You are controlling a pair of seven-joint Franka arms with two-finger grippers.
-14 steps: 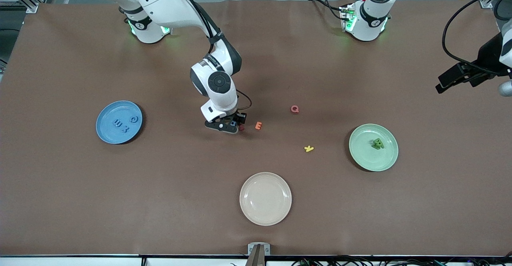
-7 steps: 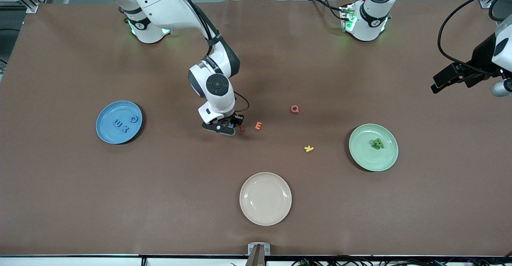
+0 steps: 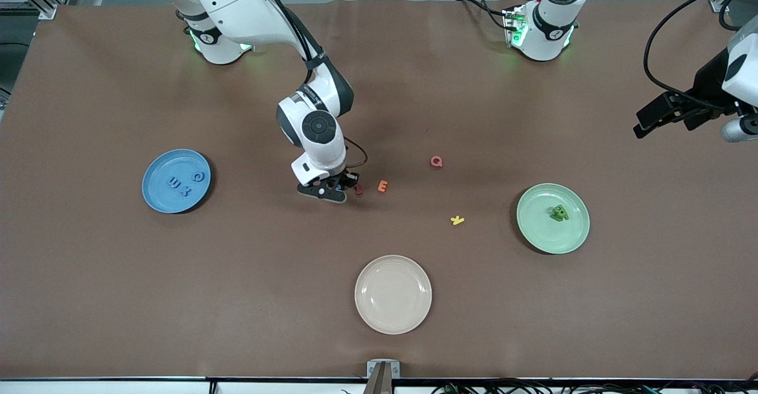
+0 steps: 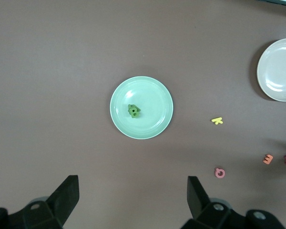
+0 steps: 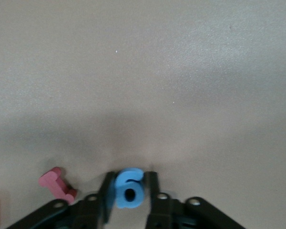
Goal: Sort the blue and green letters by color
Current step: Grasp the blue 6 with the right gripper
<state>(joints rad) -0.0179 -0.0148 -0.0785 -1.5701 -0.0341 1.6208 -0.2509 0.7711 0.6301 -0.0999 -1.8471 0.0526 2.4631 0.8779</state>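
My right gripper (image 3: 336,191) is down at the table's middle, shut on a blue letter (image 5: 128,191) shaped like a 6, which stands pinched between its black fingers (image 5: 152,183). On the blue plate (image 3: 160,199) at the right arm's end lie three blue letters (image 3: 185,185). A green letter (image 3: 558,212) rests in the green plate (image 3: 542,235) toward the left arm's end; the left wrist view also shows this letter (image 4: 133,111). My left gripper (image 4: 132,190) hangs open and empty, high over the left arm's end of the table.
A red letter (image 3: 358,189) lies right beside the right gripper, with an orange E (image 3: 383,186) next to it. A pink Q (image 3: 436,161) and a yellow letter (image 3: 457,220) lie toward the green plate. A beige plate (image 3: 393,320) sits nearer the front camera.
The right gripper's fingers have closed on the blue letter, and the hand has shifted slightly toward the right arm's end. The left gripper has drifted a little inward.
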